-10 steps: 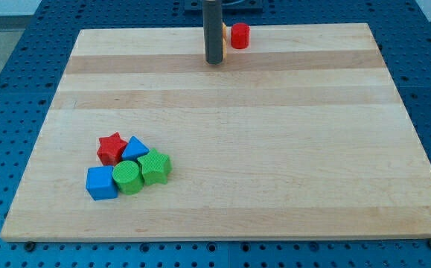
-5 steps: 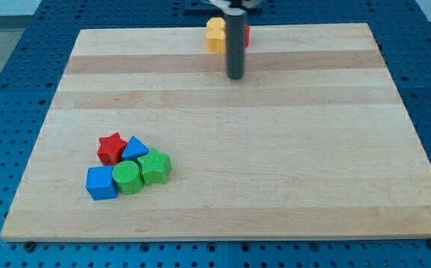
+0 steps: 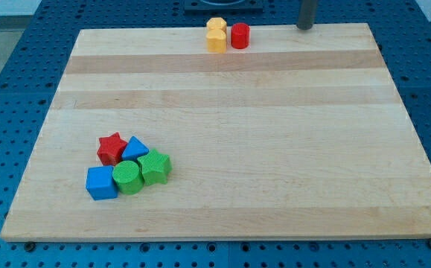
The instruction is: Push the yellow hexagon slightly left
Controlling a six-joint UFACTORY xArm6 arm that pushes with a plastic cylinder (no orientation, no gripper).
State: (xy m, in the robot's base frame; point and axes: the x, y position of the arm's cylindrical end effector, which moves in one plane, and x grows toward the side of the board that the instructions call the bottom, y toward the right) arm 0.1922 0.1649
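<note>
Two yellow blocks stand at the view's top centre of the wooden board (image 3: pixel 222 126). The farther one, the yellow hexagon (image 3: pixel 216 41), touches another yellow block (image 3: pixel 216 26) just below it. A red cylinder (image 3: pixel 240 36) stands right beside them on the view's right. My tip (image 3: pixel 305 27) is at the board's top edge, well to the right of the red cylinder and apart from all blocks.
A cluster sits at the view's lower left: a red star (image 3: pixel 112 148), a blue triangle (image 3: pixel 135 148), a blue cube (image 3: pixel 101 182), a green cylinder (image 3: pixel 127 177) and a green star (image 3: pixel 155 167), all touching.
My tip moved from in front of the yellow blocks, down and right, then up to the top edge on the right. The yellow blocks, hidden at first, now show.
</note>
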